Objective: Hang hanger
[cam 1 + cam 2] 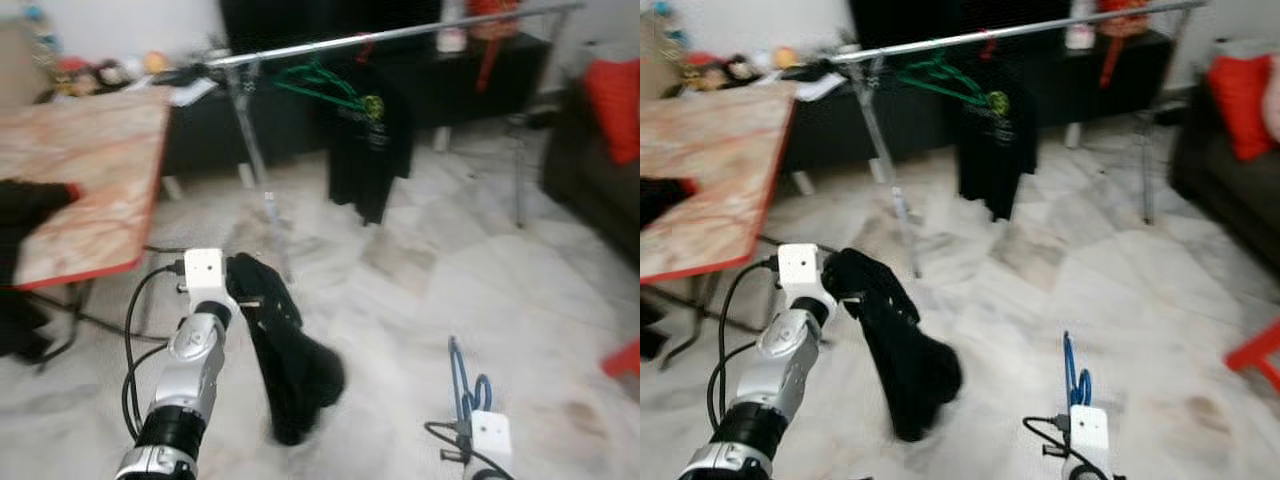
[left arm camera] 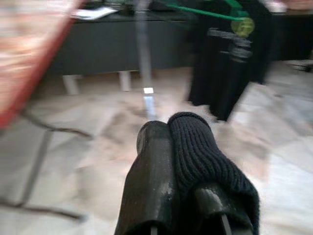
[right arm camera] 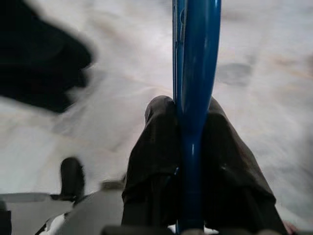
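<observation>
— Marble floor (image 1: 470, 270) everywhere, pale and veined, and it's wide open between the robot and the clothes rail (image 1: 400, 33) at the far side. What's around the edges?

— Orange-topped table (image 1: 90, 180) on the left, a dark sofa (image 1: 590, 170) with a red cushion (image 1: 615, 105) on the right, a low black cabinet (image 1: 300, 110) behind the rail. A black T-shirt (image 1: 368, 140) hangs from the rail, with a green hanger (image 1: 320, 82) just beside it. All of it soft with blur.

— And the arms?

— Left gripper (image 2: 178, 142) is up at the left, clamped shut on a black knitted garment (image 1: 290, 360) that droops toward the floor. Head views show the full hanging length; the left wrist view shows the ribbed knit pinched between the two fingers, rail post straight ahead.

— The hanger itself?

— Blue hanger (image 3: 194, 73), low on the right, standing upright in the right gripper (image 3: 190, 115). The right wrist view shows both fingers closed tight against its blue bar. From the head it's a thin blue loop (image 1: 466, 385) above the white wrist box, its lower part hidden by the gripper.

— How far from the rail?

— Well apart, open floor between.
</observation>
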Available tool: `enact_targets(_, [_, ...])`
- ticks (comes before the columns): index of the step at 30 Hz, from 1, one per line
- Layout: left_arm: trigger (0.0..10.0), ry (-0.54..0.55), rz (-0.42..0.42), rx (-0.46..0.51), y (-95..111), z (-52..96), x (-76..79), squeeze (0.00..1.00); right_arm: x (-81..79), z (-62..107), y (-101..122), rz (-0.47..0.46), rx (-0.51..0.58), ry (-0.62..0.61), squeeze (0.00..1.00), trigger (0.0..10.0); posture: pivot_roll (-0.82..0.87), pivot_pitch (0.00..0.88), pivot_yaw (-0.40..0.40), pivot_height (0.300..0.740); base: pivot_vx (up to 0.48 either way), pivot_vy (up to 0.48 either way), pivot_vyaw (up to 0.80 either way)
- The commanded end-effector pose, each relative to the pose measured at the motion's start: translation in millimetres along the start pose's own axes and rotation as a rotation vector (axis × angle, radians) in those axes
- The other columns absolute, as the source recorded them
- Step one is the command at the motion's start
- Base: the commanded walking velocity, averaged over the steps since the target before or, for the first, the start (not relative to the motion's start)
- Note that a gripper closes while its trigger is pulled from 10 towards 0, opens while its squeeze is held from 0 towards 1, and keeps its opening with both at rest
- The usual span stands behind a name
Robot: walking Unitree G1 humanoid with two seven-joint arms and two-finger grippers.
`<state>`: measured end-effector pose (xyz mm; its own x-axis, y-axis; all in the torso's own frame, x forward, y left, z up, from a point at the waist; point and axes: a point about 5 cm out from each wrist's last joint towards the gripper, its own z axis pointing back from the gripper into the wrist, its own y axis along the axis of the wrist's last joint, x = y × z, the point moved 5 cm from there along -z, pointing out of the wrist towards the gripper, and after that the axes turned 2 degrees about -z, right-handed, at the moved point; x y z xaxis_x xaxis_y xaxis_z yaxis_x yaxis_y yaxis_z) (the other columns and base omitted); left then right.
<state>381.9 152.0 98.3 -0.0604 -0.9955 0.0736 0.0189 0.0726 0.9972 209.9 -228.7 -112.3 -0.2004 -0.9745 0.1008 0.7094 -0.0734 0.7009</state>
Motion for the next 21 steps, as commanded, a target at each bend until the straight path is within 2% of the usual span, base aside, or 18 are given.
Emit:
enact_targets(1, [10.0,0.007,-0.014,0.024,9,-0.4,-1.6,0.00,0.8,2.3,-8,0.012,-0.021,-0.002,0.00,10.0,-0.17,0.000,0.074,0.740,0.000,0.326,0.80])
enact_targets(4, [10.0,0.015,-0.012,0.016,6,1.1,-3.3,0.00,-0.5,3.5,-12,0.030,-0.030,0.012,0.00,10.0,-0.17,0.000,0.068,0.740,0.000,0.331,0.72])
enact_targets(11, [10.0,0.038,-0.007,0.011,2,7.2,-5.1,0.00,1.1,4.5,-17,0.034,-0.050,0.026,0.00,10.0,-0.15,0.000,0.032,0.740,0.000,0.329,0.00])
enact_targets(17, [10.0,0.071,-0.002,0.006,0,13.6,-13.5,0.00,-1.1,2.5,-11,0.041,-0.038,0.047,0.00,10.0,-0.13,0.000,0.008,0.740,0.000,0.329,0.00])
enact_targets(21, [10.0,0.078,0.002,0.005,0,13.9,-13.6,0.00,-0.4,1.6,-8,0.043,-0.033,0.049,0.00,10.0,-0.13,0.000,0.002,0.740,0.000,0.333,0.00])
